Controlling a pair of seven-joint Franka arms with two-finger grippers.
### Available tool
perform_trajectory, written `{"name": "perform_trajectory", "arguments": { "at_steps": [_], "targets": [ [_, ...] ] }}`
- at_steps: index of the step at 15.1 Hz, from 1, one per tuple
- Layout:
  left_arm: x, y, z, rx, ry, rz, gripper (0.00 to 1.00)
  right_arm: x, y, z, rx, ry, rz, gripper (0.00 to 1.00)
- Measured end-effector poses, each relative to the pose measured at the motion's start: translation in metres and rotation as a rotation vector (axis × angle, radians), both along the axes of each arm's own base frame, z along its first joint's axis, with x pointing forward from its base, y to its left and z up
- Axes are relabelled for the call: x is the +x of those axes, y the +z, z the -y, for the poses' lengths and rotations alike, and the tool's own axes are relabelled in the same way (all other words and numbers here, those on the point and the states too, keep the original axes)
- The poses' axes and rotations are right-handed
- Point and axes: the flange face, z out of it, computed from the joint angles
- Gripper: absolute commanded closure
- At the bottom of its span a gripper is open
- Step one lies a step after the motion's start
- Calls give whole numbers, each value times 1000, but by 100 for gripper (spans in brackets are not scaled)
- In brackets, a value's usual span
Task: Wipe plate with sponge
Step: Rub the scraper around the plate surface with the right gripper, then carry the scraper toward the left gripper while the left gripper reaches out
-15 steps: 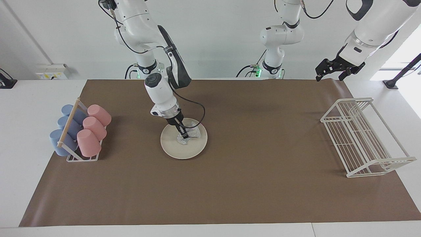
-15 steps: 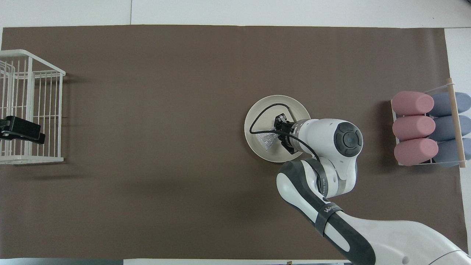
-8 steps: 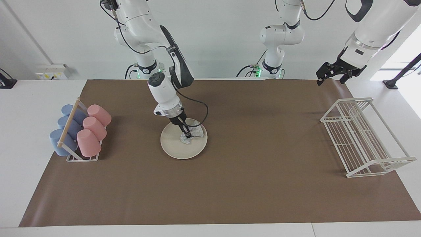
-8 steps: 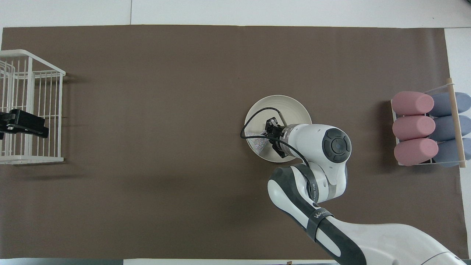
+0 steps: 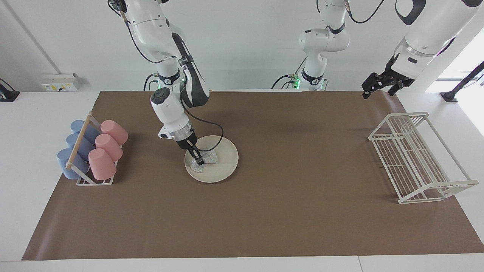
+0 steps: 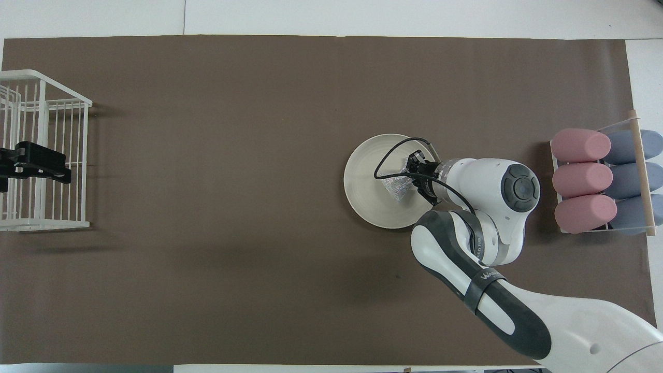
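In the facing view the plate (image 5: 217, 160) lies flat on the brown mat (image 5: 264, 211), between the cup rack (image 5: 90, 153) at the right arm's end and the wire rack (image 5: 416, 158) at the left arm's end, nearer the cups; the right gripper (image 5: 198, 159) slants down onto it, fingers pressed together and pinching the sponge (image 5: 204, 161), which lies crumpled on the plate's surface toward the cup rack's side; the left gripper (image 5: 378, 85) waits in the air over the mat's edge near the wire rack, its fingers spread with nothing between them. In the overhead view the right gripper (image 6: 414, 173) reaches in over the plate (image 6: 370, 186) from the cup rack's side, and the sponge (image 6: 396, 185) shows as a glittery wedge just past its fingertips, inside the rim; the left gripper (image 6: 36, 166) hangs over the wire rack (image 6: 31, 119). The sponge looks light, soft and wrinkly, likely to fold or slip from a shallow pinch, so a hold across its bunched middle seems best; the plate looks stiff, smooth and breakable, and, being unheld, may slide on the mat under a hard push.
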Motion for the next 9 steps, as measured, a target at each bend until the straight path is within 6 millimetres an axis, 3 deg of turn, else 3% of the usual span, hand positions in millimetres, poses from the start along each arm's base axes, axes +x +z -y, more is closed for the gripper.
{"name": "perform_trajectory", "arguments": {
  "at_steps": [4, 9],
  "targets": [
    [-1, -3, 4, -11, -4, -8, 0, -24, 0, -58, 29, -40, -44, 100],
    [-3, -12, 6, -76, 11, -30, 0, -17, 12, -64, 52, -101, -63, 100]
  ]
}}
